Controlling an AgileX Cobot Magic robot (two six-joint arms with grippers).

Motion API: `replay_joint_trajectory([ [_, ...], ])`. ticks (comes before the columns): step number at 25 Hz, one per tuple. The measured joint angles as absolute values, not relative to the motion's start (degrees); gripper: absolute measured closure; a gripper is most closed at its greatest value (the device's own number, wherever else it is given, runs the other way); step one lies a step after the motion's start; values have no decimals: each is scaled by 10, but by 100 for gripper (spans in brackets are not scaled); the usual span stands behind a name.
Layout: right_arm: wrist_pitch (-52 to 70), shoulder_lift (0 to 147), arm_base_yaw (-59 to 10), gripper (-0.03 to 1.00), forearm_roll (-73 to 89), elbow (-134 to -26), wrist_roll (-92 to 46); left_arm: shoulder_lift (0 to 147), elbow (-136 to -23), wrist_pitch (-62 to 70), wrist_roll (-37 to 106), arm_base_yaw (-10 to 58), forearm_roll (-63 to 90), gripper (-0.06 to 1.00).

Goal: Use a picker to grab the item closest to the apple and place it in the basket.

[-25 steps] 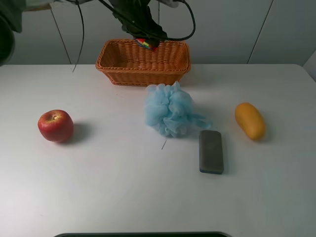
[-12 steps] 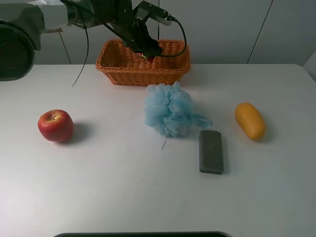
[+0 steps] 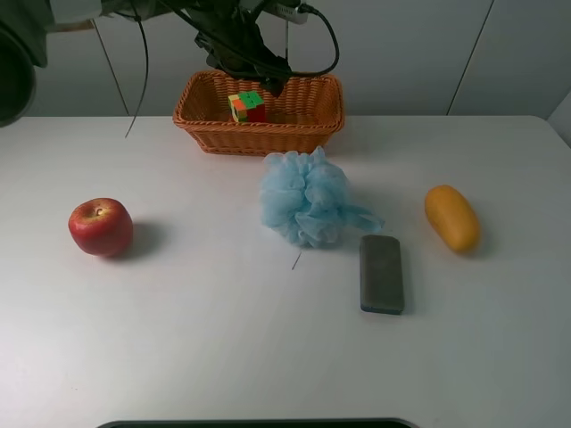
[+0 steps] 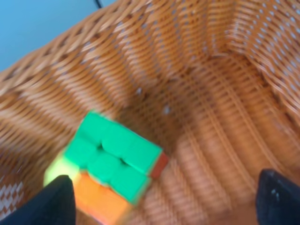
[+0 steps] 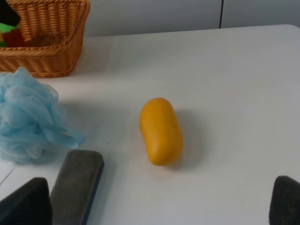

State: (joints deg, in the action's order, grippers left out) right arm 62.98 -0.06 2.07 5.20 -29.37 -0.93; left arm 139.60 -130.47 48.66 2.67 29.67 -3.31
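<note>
1. A woven basket (image 3: 210, 134) stands at the far edge of a white table (image 3: 178, 312). Every place below is given relative to this basket.
2. A multicoloured puzzle cube (image 3: 247, 106) lies inside the basket, on its floor near the middle. It sits tilted, green face up and orange face to one side.
3. The left gripper (image 4: 168, 201) hangs just above the basket's inside. Its fingers are spread wide, one on each side of the cube, and hold nothing.
4. The right gripper (image 5: 154, 204) is high over the table, well in front of the basket and to its right. Its fingers are also spread wide and hold nothing.
5. A red apple (image 3: 101, 227) sits well in front of the basket and to its left.
6. A blue bath pouf (image 3: 306, 198) lies just in front of the basket.
7. A grey block (image 3: 382, 273) and a yellow fruit (image 3: 451, 218) lie farther out to the right.
8. The cube looks like a light, rigid plastic thing with smooth, slippery faces.
9. The best hold would be across two opposite flat faces at mid-height. A hold on edges or corners could twist its layers or let it slip.
10. With the cube in the basket, the task looks all but done.
</note>
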Motion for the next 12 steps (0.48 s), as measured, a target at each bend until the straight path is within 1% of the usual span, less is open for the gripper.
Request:
replay_joint_trajectory([
  [6, 630, -1, 21, 27, 52, -294, -9, 1308, -1305, 669, 6, 297, -39, 21],
  [9, 630, -1, 21, 27, 52, -294, -9, 1268, -1291, 690, 6, 297, -33, 21],
  [12, 630, -1, 21, 27, 52, -294, -9, 1210, -1249, 693, 4, 297, -24, 21],
])
